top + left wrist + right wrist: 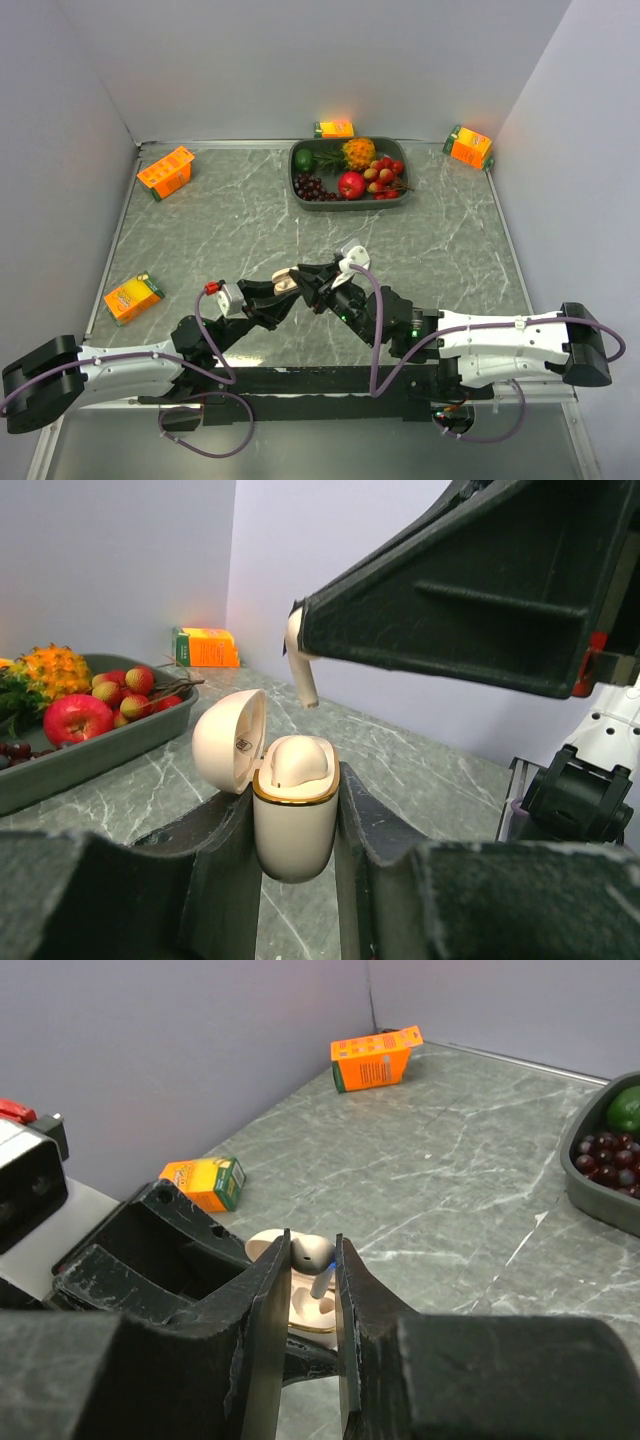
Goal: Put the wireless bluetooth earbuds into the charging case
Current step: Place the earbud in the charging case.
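Charging case [293, 825]: cream, hinged lid open; stood upright, clamped between the fingers of the closed left hand [293, 795]; held above the table's middle, towards its near edge. Earbud [299, 670]: white, stem down; pinched in the narrowly parted right hand [312, 1250]; just above the case, apart from it.

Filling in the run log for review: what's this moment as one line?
left hand: shut on case, lid open | right hand: shut on earbud above case | stage: earbud not yet in
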Controlling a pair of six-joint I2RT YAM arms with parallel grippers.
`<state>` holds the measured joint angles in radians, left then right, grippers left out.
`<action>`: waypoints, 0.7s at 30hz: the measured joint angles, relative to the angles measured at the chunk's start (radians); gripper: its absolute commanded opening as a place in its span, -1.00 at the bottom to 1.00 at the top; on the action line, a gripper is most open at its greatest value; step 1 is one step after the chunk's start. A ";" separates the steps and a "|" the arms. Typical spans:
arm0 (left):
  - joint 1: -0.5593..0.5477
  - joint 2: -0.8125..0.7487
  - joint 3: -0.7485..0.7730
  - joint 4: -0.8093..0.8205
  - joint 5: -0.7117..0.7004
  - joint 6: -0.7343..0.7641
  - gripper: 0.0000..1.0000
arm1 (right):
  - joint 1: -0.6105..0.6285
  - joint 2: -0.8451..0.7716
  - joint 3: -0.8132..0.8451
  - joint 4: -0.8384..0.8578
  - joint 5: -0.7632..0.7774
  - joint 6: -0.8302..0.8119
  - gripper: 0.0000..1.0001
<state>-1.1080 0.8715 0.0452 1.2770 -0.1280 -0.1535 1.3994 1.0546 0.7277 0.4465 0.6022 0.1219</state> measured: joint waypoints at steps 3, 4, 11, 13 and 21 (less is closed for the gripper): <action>0.000 -0.005 0.000 0.000 0.000 0.000 -0.98 | 0.001 0.006 -0.001 -0.007 -0.003 0.008 -1.00; 0.000 -0.005 0.000 0.002 0.000 0.000 -0.98 | 0.002 0.008 -0.001 -0.008 -0.004 0.011 -1.00; 0.000 -0.006 0.000 0.002 0.000 -0.002 -0.98 | 0.002 0.012 -0.009 -0.014 -0.008 0.021 -1.00; 0.000 -0.006 0.000 0.002 0.000 -0.002 -0.98 | 0.002 0.016 -0.011 -0.015 -0.008 0.024 -1.00; 0.000 -0.006 0.000 -0.002 0.000 -0.006 -0.98 | 0.002 0.021 -0.011 -0.016 -0.008 0.031 -0.98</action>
<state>-1.1080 0.8658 0.0456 1.2747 -0.1280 -0.1600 1.4010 1.0760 0.7162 0.4309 0.5945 0.1528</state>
